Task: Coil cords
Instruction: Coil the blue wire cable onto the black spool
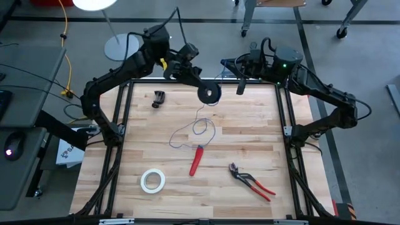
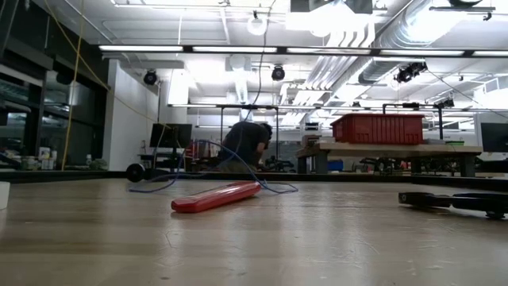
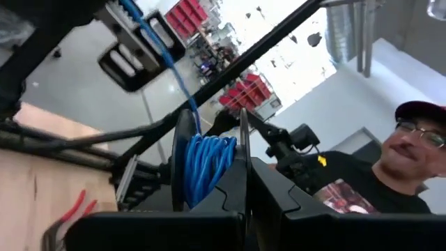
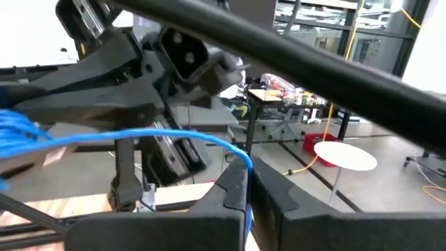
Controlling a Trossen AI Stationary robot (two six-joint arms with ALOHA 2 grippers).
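Note:
A small black spool point(image 1: 209, 94) hangs above the table's far middle with my left gripper point(image 3: 247, 209) shut on it; blue wire point(image 3: 205, 160) is wound between its two flanges. From the spool, the thin blue wire point(image 4: 139, 136) runs across to my right gripper point(image 4: 247, 188), which is shut on it just right of the spool point(image 1: 240, 84). The wire's slack drops to the table and lies there in loose loops point(image 1: 199, 130), also seen in the low view point(image 2: 210, 171). My left gripper pinches the rim of one spool flange point(image 3: 244, 164) between its two fingers, coming in about level from the table's far left. The spool is lifted clear of the table, its flanges on edge. My right gripper pinches a single strand of the wire point(image 4: 245, 162) between its fingertips, coming in level from the table's far right. The strand bows in a shallow arc toward the spool and is not tight; a short piece hangs down between the fingers.
On the wooden table lie a red-handled tool point(image 1: 197, 160) beside the loops, red-handled pliers point(image 1: 250, 181) at the near right, a white tape roll point(image 1: 152, 180) at the near left and a small black part point(image 1: 159, 99) at the far left. A person point(image 3: 390, 174) stands beyond the table.

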